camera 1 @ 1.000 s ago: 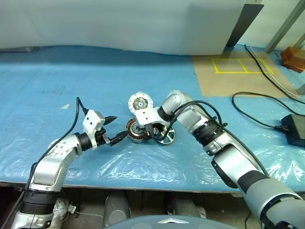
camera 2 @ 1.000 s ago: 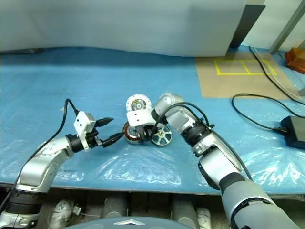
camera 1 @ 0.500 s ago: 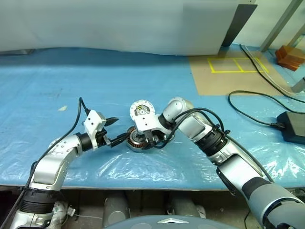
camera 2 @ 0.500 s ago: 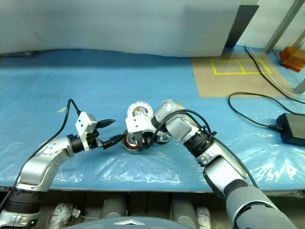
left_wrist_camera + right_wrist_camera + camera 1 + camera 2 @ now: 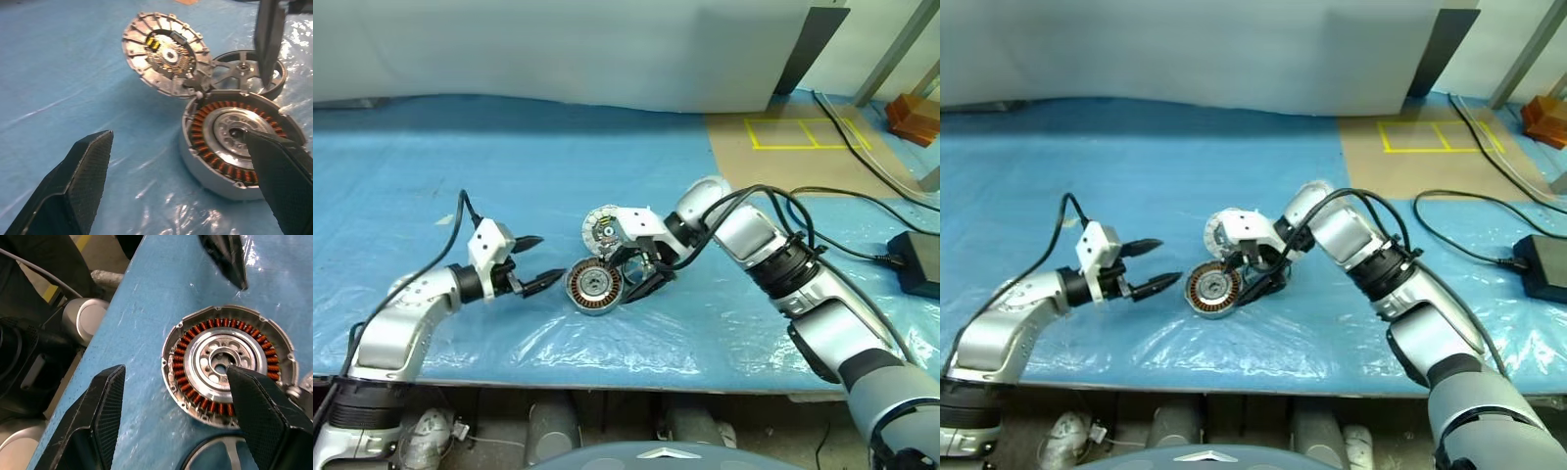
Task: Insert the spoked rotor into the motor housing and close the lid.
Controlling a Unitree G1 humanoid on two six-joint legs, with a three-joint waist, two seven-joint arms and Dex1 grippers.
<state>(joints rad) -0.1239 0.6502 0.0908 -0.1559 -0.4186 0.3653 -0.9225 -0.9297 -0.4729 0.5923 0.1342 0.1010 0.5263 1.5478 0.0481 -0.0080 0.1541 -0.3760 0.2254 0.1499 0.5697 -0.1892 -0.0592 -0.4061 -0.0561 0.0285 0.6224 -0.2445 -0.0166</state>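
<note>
Left wrist view: my left claw (image 5: 181, 191) gapes wide, grasping nothing, the motor housing (image 5: 242, 139) just beyond its fingertips on the blue sheet (image 5: 460, 157). The lid (image 5: 168, 51) leans against it, with the spoked rotor (image 5: 247, 73) behind. My right claw (image 5: 181, 423) hovers spread over the housing, holding nothing.

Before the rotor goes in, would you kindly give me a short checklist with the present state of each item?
1. Motor housing lies flat, windings up: ok.
2. Housing centre free of parts: ok.
3. Spoked rotor seated in housing: not ok, it lies beside it.
4. Lid out of the way: ok, propped open behind.
5. Right end effector holding rotor: not ok, open.
6. Left end effector clear of housing: ok, open.
</note>
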